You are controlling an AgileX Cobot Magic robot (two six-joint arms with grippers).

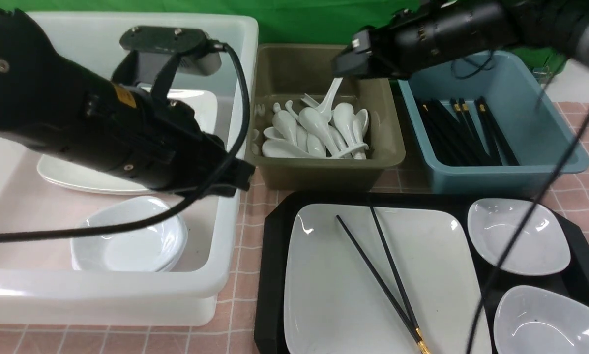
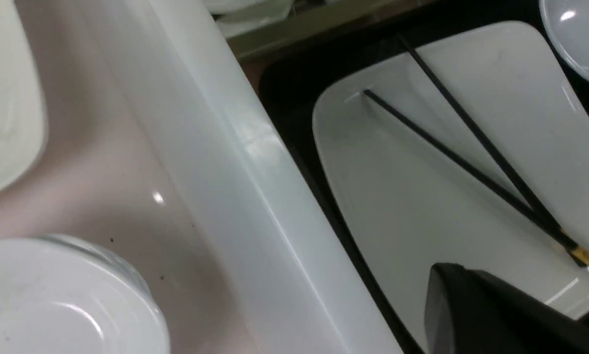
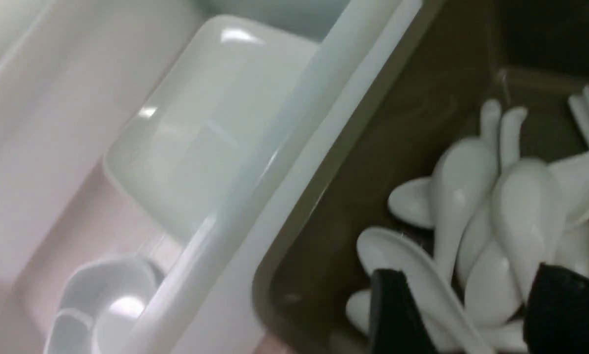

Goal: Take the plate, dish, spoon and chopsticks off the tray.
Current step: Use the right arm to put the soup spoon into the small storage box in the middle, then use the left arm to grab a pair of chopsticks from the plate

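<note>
Hovering over spoons (image 1: 314, 130) in the olive bin (image 1: 324, 176), the right gripper (image 3: 466, 273) is spread, the left gripper (image 1: 240, 180) pressed together.

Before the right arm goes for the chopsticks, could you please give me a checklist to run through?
1. Right claw open over the olive bin: ok.
2. Spoon free of that claw: cannot tell; its handle stands right beneath it.
3. Chopsticks reachable, lying crossed on the plate, on the tray: ok.
4. Left claw shut, nothing seen in it: ok.
5. Blue bin uncovered for the chopsticks: ok.
</note>
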